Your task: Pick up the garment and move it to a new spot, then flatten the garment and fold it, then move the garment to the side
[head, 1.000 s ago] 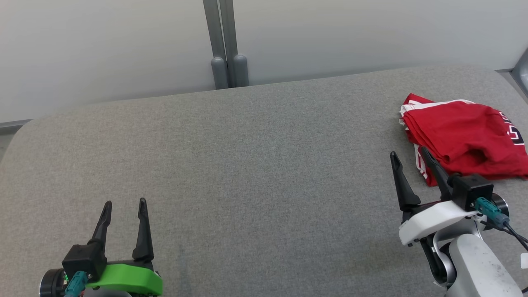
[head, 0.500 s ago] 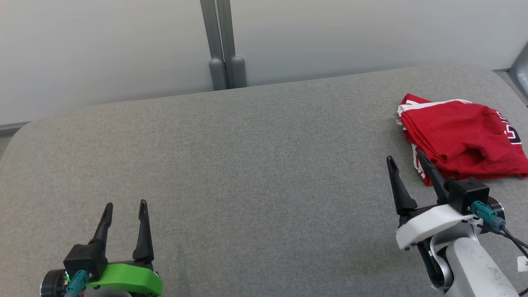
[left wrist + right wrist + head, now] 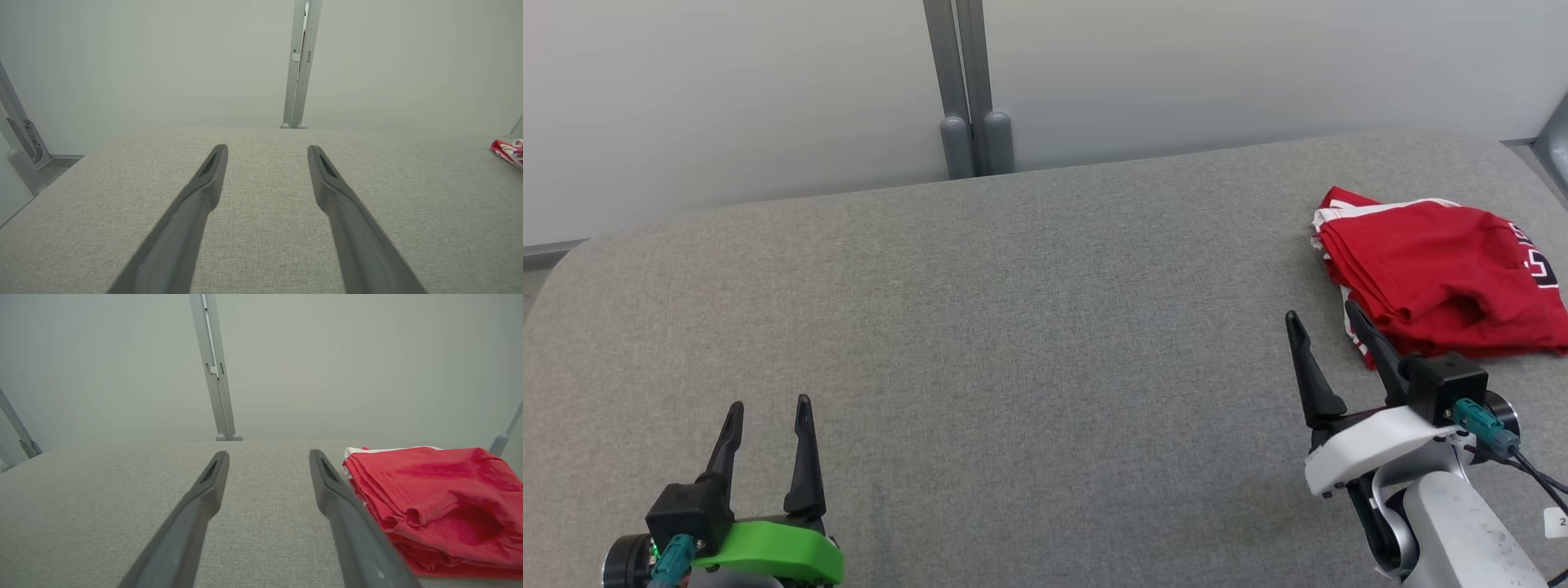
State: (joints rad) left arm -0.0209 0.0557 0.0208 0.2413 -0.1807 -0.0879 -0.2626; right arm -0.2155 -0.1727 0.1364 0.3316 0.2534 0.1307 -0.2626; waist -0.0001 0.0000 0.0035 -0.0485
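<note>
The garment (image 3: 1441,273) is red with white trim, folded into a thick stack at the far right of the grey padded table (image 3: 1013,327). In the right wrist view the garment (image 3: 433,498) lies just right of my right finger. My right gripper (image 3: 1321,316) stands open beside the garment's near left corner, holding nothing. My left gripper (image 3: 769,404) stands open at the lower left, far from the garment, with bare table between its fingers. An edge of the garment (image 3: 508,152) peeks in at the right of the left wrist view.
A pale wall with a grey double post (image 3: 968,90) runs behind the table's far edge. The table's rounded left corner (image 3: 572,253) drops off at the left. A grey frame piece (image 3: 1553,139) stands at the far right corner.
My right gripper has drawn back a little toward me and slightly left, away from the garment. The left gripper has stayed put.
</note>
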